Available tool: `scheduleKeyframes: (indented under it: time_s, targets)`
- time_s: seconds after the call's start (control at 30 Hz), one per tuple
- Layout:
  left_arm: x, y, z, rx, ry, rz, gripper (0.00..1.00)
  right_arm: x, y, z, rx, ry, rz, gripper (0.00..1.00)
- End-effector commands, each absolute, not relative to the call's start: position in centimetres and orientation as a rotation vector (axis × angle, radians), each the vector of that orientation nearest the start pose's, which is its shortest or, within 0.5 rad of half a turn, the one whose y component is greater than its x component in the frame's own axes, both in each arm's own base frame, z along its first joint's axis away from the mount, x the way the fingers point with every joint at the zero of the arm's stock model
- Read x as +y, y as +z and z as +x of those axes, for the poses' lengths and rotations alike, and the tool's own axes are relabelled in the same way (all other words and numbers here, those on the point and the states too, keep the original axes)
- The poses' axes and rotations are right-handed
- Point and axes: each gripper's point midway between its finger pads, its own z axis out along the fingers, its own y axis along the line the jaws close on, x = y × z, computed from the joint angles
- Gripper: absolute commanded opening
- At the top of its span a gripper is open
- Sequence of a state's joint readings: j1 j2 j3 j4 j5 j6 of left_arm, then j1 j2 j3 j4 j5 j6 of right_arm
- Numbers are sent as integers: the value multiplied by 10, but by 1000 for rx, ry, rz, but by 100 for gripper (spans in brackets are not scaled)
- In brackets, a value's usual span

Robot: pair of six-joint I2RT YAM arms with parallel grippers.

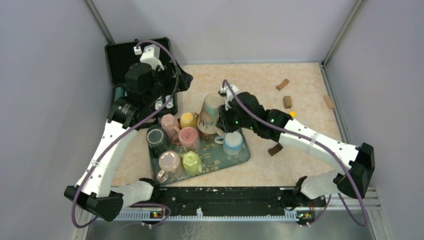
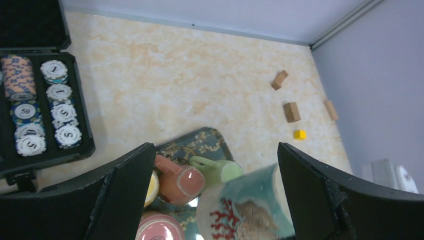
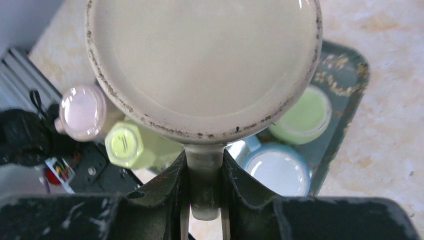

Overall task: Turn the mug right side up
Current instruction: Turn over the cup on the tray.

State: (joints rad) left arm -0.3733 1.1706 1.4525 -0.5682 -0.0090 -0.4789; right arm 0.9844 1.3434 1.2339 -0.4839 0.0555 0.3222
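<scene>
Fingers of the right end effector (image 3: 205, 172) are closed tight on the handle (image 3: 204, 197) of the mug (image 1: 210, 114), with no gap showing on either side of it. The mug hangs in the air above the far end of the tray (image 1: 241, 158), clear of the cups standing there. In the right wrist view its round, pale underside fills most of the frame and faces the camera, its ring edge speckled with dark marks. From above it appears tilted, showing a cream side wall with a brownish and teal pattern. The left end effector (image 2: 215, 150) is spread wide and holds nothing. It hovers by the chip case, beyond the far left part of the tray, and its two dark fingers (image 2: 125, 190) frame the patterned mug from a little way off without touching it. On the tray below stand several cups (image 1: 189, 136) in pink, yellow, lime green, black and blue. An open black chip case (image 2: 75, 150) sits at the far left of the worktop (image 1: 250, 80). A few wooden blocks (image 1: 287, 102) and a small yellow cube (image 1: 292, 114) lie well apart on the right.
</scene>
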Motion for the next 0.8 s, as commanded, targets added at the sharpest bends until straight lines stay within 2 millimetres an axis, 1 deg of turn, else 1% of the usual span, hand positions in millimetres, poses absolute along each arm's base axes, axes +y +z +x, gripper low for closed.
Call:
scheduleKeyframes:
  time_s: [0.0, 0.13, 0.2, 0.33, 0.47, 0.57, 0.63, 0.7, 0.77]
  targets:
    - [-163, 413, 326, 1791, -722, -91, 98, 348, 350, 257, 1844, 894, -466, 0]
    - [-180, 421, 323, 1766, -840, -42, 98, 342, 376, 290, 1779, 934, -331, 0]
    - [-191, 423, 320, 1754, -911, -8, 98, 339, 384, 303, 1751, 946, -279, 0]
    - [-203, 428, 312, 1713, -1043, 17, 98, 333, 396, 327, 1693, 982, -174, 0]
    - [-210, 419, 310, 1723, -1121, 24, 98, 327, 412, 347, 1618, 1036, -74, 0]
    - [-214, 408, 308, 1734, -1199, 28, 99, 328, 427, 353, 1563, 1127, -40, 0]
    - [-212, 403, 309, 1733, -1254, 16, 98, 328, 435, 358, 1533, 1167, -11, 0]
    - [-212, 399, 309, 1723, -1307, 11, 98, 330, 444, 361, 1500, 1226, 13, 0]
    - [-213, 398, 309, 1703, -1360, 19, 98, 331, 459, 363, 1441, 1298, 35, 0]
